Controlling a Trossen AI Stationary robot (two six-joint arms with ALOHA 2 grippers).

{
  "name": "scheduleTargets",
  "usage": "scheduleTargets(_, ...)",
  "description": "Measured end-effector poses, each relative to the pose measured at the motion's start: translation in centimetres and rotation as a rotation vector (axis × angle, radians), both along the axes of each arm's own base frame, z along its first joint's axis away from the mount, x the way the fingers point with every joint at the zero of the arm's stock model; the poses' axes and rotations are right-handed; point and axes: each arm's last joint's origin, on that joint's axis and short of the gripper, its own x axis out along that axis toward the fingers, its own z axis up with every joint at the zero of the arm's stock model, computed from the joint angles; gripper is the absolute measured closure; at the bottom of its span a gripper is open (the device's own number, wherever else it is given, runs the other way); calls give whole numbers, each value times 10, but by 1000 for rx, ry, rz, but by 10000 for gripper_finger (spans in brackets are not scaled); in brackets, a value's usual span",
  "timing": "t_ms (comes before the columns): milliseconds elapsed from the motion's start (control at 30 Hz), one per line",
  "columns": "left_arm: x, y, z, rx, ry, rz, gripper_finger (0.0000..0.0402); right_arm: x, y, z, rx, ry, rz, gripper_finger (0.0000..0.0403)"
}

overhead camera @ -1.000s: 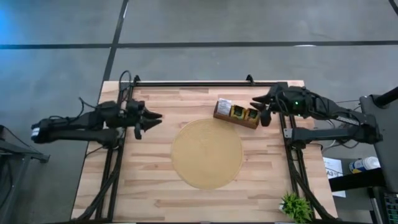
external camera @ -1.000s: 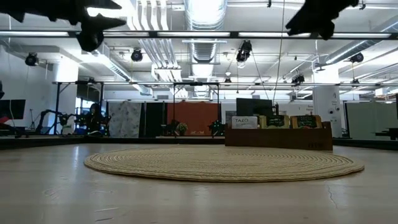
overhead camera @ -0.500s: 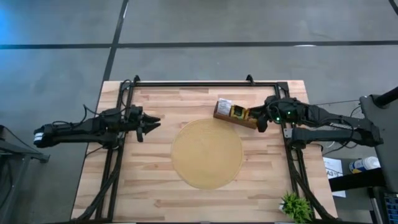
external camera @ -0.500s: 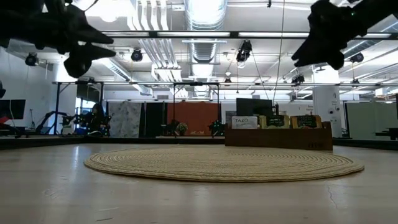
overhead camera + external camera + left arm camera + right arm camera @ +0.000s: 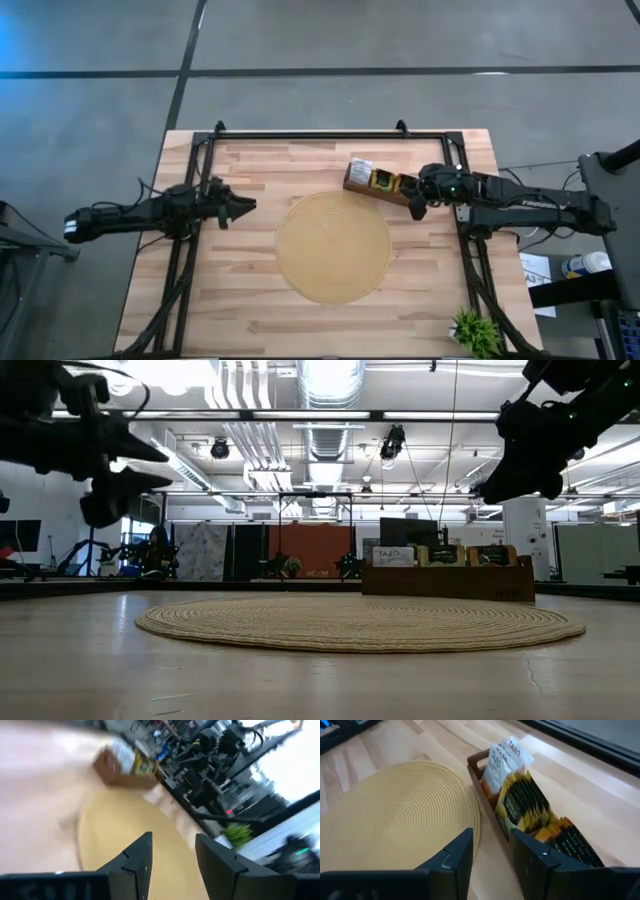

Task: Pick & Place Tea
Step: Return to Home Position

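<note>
Where boxed, tea sachets [image 5: 522,802] stand upright

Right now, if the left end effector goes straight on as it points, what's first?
Probably the round mat: the left end effector points toward it, and its wrist view looks onto the mat. Height is unclear; it may pass above.

Overhead, table-level, two wrist views; shared mat [image 5: 332,248]

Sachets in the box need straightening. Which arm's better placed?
Right. The right gripper hangs at the end of the wooden box, open and empty, with the sachets just ahead in its wrist view. The left gripper is far off, across the round mat.
</note>
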Motion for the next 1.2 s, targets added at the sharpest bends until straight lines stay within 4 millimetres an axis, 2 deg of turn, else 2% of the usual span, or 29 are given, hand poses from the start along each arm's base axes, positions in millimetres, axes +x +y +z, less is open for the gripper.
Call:
scheduleTargets(133,1,-1,-13,-290,-8,31,257,0,0,0,0,0,0,271)
scheduleTargets(233,1,-1,-19,-414,-18,54,257,0,0,0,0,-2,0,268)
scheduleTargets(500,2,-1,-20,-437,-26,52,257,0,0,0,0,-2,0,276)
scheduleTargets(700,-6,-3,-8,-421,-161,15,257,0,0,0,-1,-3,0,282)
scheduleTargets(800,-10,-4,-3,-270,-205,-48,257,0,0,0,-1,-4,0,281)
scheduleTargets(967,-9,-9,-1,357,-214,-210,257,0,0,1,-2,-5,-2,274)
scheduleTargets(1033,-9,-10,0,515,-209,-205,257,0,0,1,-2,-5,-1,271)
scheduleTargets(1100,-9,-10,-3,574,-172,-202,257,0,0,1,-2,-5,-1,270)
scheduleTargets(1200,-9,-10,-2,572,-175,-193,257,0,0,1,-2,-7,-1,273)
